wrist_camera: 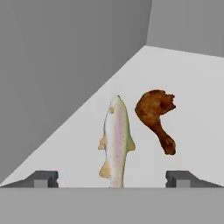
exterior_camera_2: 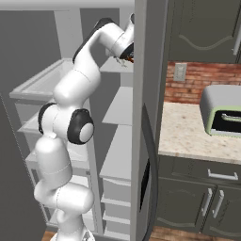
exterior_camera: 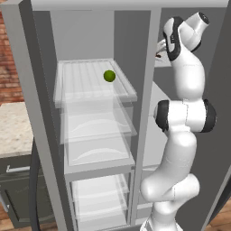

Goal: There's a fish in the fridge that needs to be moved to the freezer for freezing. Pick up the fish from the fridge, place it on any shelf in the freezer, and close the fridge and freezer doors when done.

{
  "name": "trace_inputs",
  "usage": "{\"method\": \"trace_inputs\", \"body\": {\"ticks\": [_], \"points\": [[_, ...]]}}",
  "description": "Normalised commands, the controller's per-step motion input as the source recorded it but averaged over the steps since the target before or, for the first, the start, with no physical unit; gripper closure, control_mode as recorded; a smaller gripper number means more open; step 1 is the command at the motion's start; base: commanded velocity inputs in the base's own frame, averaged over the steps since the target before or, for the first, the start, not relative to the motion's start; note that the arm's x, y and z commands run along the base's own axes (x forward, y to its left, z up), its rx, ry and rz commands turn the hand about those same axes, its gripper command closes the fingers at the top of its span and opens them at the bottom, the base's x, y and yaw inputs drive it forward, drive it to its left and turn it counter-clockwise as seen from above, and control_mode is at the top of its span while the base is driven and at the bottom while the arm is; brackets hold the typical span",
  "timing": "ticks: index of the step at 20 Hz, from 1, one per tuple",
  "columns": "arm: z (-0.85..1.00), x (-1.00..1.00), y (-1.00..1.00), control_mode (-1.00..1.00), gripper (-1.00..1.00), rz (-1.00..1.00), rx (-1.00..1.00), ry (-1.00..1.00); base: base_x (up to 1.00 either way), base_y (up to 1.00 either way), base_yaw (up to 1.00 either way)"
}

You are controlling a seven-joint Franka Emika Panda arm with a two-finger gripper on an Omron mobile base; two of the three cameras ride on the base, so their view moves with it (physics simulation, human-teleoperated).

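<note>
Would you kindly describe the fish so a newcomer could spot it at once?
Look inside the freezer, on an upper pale grey shelf. The fish lies there between the open gripper fingertips: long, slim and silvery-beige with small fins, unlike the lumpy brown chicken drumstick beside it.

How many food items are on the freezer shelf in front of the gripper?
2: the fish lying on the solid grey freezer shelf between the open gripper tips, and a browned chicken drumstick just beside it. Others may be out of frame.

fish (wrist_camera: 116, 140): smooth, pale, faintly glossy skin
chicken drumstick (wrist_camera: 155, 117): rough brown crust
freezer shelf (wrist_camera: 192, 100): matt solid grey
fridge shelves (exterior_camera: 90, 83): clear glass
</note>
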Motion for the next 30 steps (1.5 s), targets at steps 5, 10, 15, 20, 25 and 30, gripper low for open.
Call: {"method": "trace_inputs", "body": {"ticks": [5, 10, 15, 20, 25, 30], "points": [[-0.1, -0.88, 0.19, -1.0, -1.0, 0.0, 0.0, 0.0, 0.0, 0.0, 0.0], [-0.15, -0.99, 0.56, -1.0, -1.0, 0.0, 0.0, -0.03, 0.0, 0.0, 0.0], [-0.16, -1.0, 0.54, -1.0, -1.0, -0.01, 0.0, -0.04, 0.0, 0.0, 0.0], [-0.04, -1.0, 0.38, -1.0, -1.0, -0.06, 0.0, 0.02, 0.0, 0.0, 0.0], [0.0, -0.95, 0.41, -1.0, -1.0, -0.11, -0.05, 0.12, 0.0, 0.0, 0.0], [-0.05, -0.63, 0.31, -1.0, -1.0, -0.07, -0.11, 0.09, 0.0, 0.0, 0.0]]}}
